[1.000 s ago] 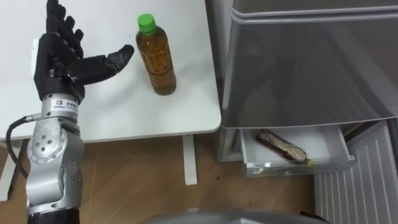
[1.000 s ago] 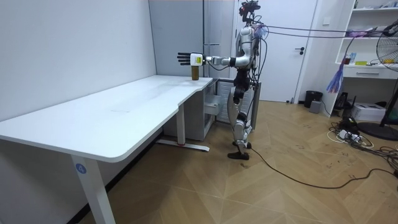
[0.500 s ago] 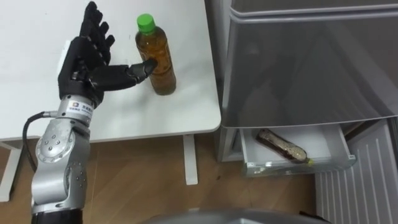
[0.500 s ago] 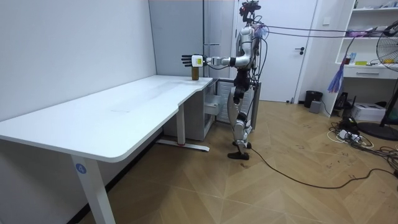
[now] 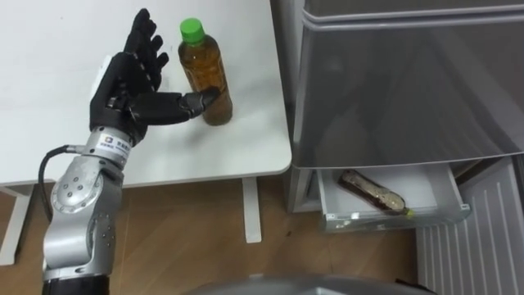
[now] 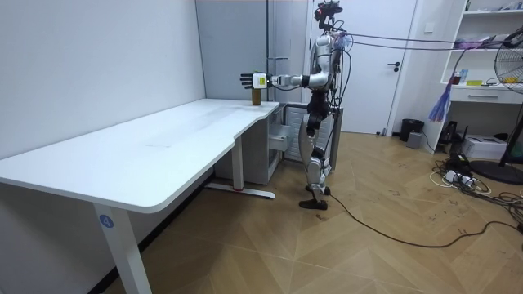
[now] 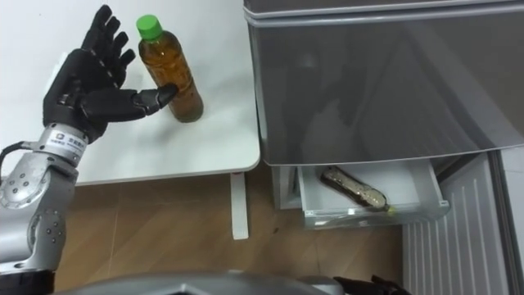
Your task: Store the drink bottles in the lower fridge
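Upright bottle [image 5: 205, 72], a clear plastic cylinder with rounded shoulders, full of amber liquid and closed by a green cap [image 5: 191, 29], stands near the right edge of the smooth white table [image 5: 246, 143]; no label band wraps its middle; just beside the table rises the fridge [image 5: 393, 90], its front flat, grey and faintly glossy; at its foot a shallow white drawer [image 5: 438, 190] is pulled out over the wood-patterned floor [image 5: 180, 229], and in it a second bottle [image 5: 370, 192] of the same kind lies on its side, slanted across the drawer's bottom; the robot's left hand [image 5: 127, 82], black-fingered on a silver forearm, is opened wide on the bottle's left; its fingers [image 5: 146, 41] point up and fan apart, clear of the bottle, while the thumb [image 5: 184, 104] reaches across and its tip meets the bottle's lower body; nothing is gripped; in the room view the robot stands upright at the table's far end, next to the fridge, left arm stretched level over the tabletop toward the bottle.
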